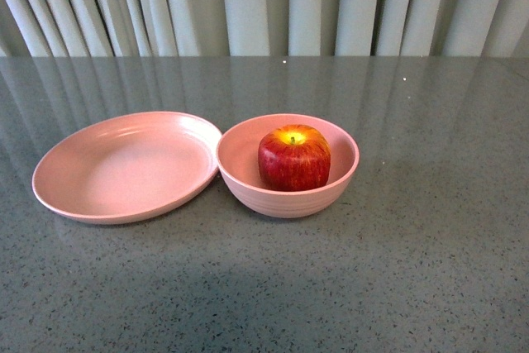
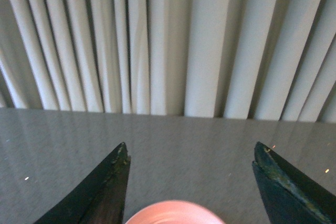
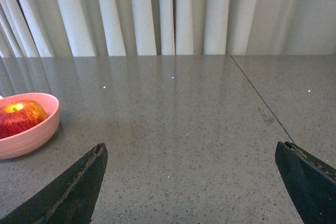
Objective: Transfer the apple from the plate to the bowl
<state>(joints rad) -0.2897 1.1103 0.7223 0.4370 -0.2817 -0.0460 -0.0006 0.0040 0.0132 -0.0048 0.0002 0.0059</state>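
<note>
Round red apple with yellow streaks and a yellow patch at the stem (image 1: 293, 158) is sitting upright inside the deep round pink ridged bowl (image 1: 287, 196), stem up. Wide shallow pink plastic plate (image 1: 124, 167) is lying just left of the bowl, rims touching or nearly so, nothing on it. Both are resting on the grey speckled table (image 1: 430, 254), pale pleated curtain (image 1: 264, 2) hanging at the far side. Left gripper (image 2: 191, 153) is hanging with its dark jaws spread wide, holding nothing, a pink rim showing near it. Right gripper (image 3: 191, 150) is also gaping wide and holding nothing, sitting right of the bowl, apart from it
</note>
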